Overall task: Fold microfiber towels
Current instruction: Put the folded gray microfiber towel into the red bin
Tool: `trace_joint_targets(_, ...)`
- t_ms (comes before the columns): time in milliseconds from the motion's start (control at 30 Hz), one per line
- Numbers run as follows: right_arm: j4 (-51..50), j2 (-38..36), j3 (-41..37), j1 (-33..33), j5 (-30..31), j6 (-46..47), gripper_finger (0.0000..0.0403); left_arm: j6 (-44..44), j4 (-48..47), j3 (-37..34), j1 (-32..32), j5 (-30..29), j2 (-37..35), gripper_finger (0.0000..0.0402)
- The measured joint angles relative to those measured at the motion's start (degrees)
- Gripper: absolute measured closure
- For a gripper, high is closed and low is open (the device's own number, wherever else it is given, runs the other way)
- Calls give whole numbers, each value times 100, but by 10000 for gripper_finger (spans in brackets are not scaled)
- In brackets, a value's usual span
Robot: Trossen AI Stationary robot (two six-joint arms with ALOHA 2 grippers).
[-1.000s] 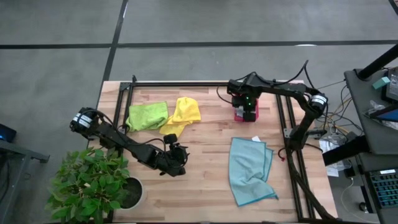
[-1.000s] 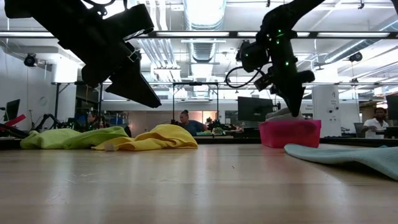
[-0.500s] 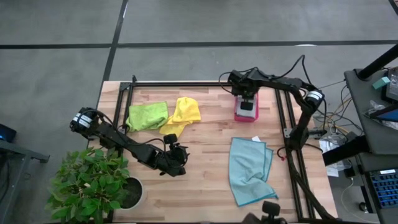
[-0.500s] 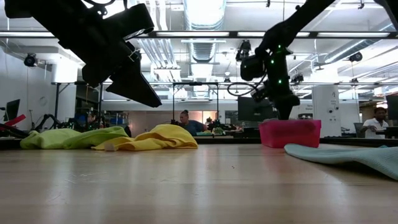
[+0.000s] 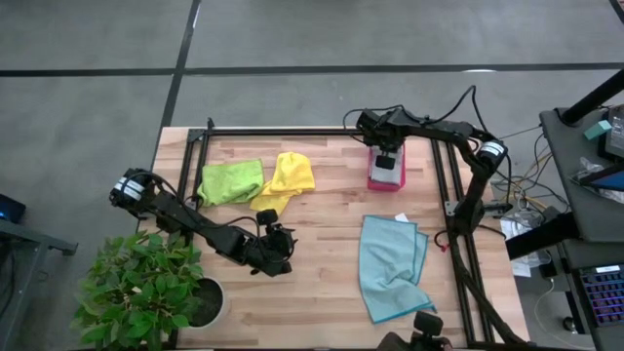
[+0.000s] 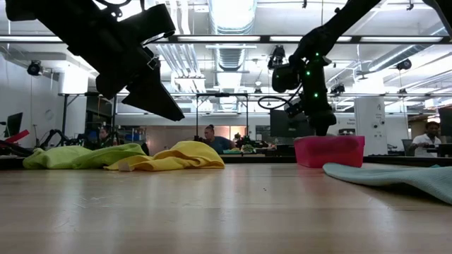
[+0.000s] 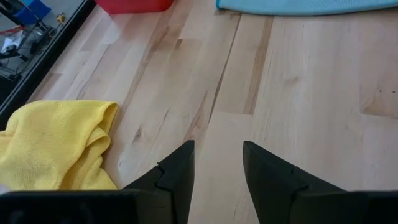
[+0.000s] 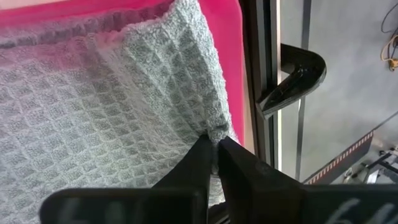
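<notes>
a pale wooden worktop (image 5: 322,244) carries the lime green towel (image 5: 231,180) and yellow towel (image 5: 287,178) far left and the light blue towel (image 5: 390,265) near right. the right end effector (image 8: 214,163), fingers nearly together pinching the grey towel (image 8: 106,118), sits in the pink tray (image 5: 373,180) at the far edge, so i'd say it's stowing a folded one; next it must let go and lift clear. the left end effector (image 7: 217,163) hovers part open, empty, near left; how neatly the grey towel is folded is hidden.

The high camera looks straight down on the whole surface (image 5: 322,224). The low one sits at surface height, facing the room. The 2 wrist cameras sit close; the right one and both wide views share the pink tray (image 8: 227,56).
</notes>
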Motion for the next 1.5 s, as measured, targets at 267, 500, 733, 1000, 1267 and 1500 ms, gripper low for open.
trace_joint_targets(267,-218,-163,161,0,0,0,349,0,0,0,0,-7,0,281)
trace_joint_targets(500,-537,-240,321,0,-77,-52,345,0,1,0,19,-11,0,281)
trace_joint_targets(733,18,-215,-65,-197,-623,50,382,-2,2,0,26,-11,0,281)
trace_joint_targets(1000,1228,-208,-834,-223,-1006,-96,394,-7,6,0,31,-11,0,281)
trace_joint_targets(1267,999,-245,-801,-223,-788,-4,394,-4,27,0,31,-10,0,281)
trace_joint_targets(1500,604,-331,-267,-218,-828,197,394,-9,113,0,31,-9,0,281)
